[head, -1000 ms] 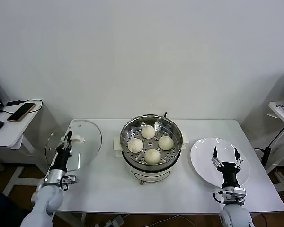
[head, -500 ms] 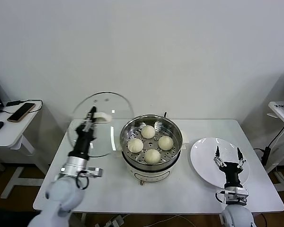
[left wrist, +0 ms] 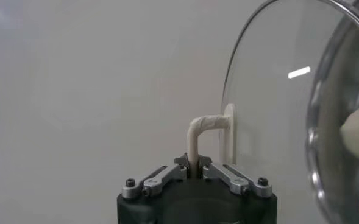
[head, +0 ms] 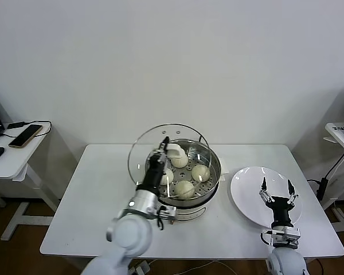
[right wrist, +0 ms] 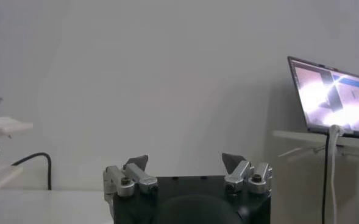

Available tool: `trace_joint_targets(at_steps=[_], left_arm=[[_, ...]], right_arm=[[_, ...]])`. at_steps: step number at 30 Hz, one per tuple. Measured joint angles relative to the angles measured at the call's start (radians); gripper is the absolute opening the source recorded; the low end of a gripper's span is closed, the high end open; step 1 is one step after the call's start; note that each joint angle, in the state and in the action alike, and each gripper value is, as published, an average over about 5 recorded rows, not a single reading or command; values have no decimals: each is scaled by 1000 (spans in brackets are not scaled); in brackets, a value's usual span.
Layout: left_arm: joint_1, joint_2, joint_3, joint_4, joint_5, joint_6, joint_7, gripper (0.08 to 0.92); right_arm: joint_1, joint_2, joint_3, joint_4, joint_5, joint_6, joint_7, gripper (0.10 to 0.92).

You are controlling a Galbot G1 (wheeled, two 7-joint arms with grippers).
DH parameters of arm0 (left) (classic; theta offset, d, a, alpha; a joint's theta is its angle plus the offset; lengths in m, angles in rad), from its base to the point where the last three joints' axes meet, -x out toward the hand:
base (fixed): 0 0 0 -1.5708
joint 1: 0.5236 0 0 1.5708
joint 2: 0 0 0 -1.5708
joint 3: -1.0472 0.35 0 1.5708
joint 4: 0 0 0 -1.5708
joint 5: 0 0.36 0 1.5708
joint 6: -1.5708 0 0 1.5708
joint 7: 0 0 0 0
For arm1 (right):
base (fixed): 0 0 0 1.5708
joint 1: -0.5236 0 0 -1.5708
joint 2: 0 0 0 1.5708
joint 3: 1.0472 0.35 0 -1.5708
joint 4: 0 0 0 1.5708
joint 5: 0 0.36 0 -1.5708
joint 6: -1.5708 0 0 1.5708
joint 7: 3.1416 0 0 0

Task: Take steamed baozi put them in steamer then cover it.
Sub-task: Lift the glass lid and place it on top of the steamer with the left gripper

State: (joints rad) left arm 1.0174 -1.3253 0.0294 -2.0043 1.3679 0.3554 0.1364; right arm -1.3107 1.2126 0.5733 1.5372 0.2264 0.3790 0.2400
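Observation:
The steel steamer [head: 213, 172] stands mid-table with four cream-white baozi [head: 201, 173] on its perforated tray. My left gripper [head: 163, 146] is shut on the cream handle [head: 175, 152] of the glass cover [head: 139, 154], which it holds tilted on edge above the steamer's left side. In the left wrist view the jaws pinch the handle [left wrist: 199, 131], the cover [left wrist: 270, 97] stands beside it and one baozi [left wrist: 357, 132] shows through the glass. My right gripper [head: 276, 188] is open and empty over the white plate, seen also in the right wrist view [right wrist: 184, 164].
An empty white plate [head: 249, 192] lies right of the steamer. A side table with a phone [head: 25, 134] stands at far left. A laptop [right wrist: 331, 97] sits on a stand at far right. The white table [head: 86, 217] has bare surface at left.
My left arm has carried the cover from the table's left side rightwards to above the steamer. The right gripper has stayed over the plate.

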Motion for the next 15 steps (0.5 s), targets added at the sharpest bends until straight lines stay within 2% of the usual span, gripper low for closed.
trace_joint_targets(at_steps=[15], left_arm=[[-82, -127, 87, 129, 190, 109, 171, 189]], right_arm=[[26, 5, -6, -25, -14, -18, -1, 823]])
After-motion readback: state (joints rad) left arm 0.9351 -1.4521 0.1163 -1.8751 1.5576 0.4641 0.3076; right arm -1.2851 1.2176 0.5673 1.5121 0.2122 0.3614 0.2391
